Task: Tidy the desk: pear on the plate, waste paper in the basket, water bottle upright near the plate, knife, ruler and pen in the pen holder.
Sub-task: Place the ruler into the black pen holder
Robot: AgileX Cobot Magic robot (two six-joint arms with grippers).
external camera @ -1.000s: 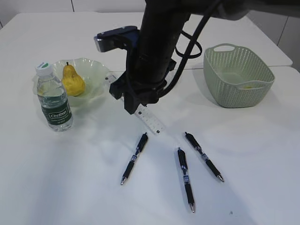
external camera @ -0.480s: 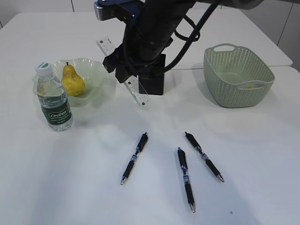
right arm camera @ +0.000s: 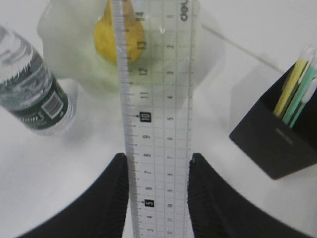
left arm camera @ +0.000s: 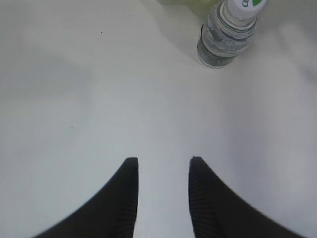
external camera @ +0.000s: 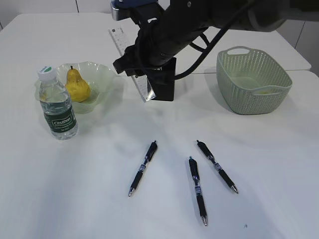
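My right gripper (right arm camera: 157,159) is shut on the clear ruler (right arm camera: 157,114), held in the air left of the black pen holder (right arm camera: 277,141). In the exterior view the ruler (external camera: 143,90) hangs tilted beside the pen holder (external camera: 163,83). The yellow pear (external camera: 77,85) lies on the pale green plate (external camera: 102,79). The water bottle (external camera: 56,105) stands upright in front of the plate. Three black pens (external camera: 142,167) (external camera: 197,189) (external camera: 216,165) lie on the table. My left gripper (left arm camera: 161,163) is open and empty above bare table, the bottle (left arm camera: 227,33) beyond it.
A green mesh basket (external camera: 253,79) stands at the right with something pale inside. The pen holder holds several coloured pens (right arm camera: 296,94). A seam between two white tables runs behind the plate and holder.
My right arm has carried the ruler slightly up and back toward the pen holder. The pens, bottle, plate and pear have stayed put.
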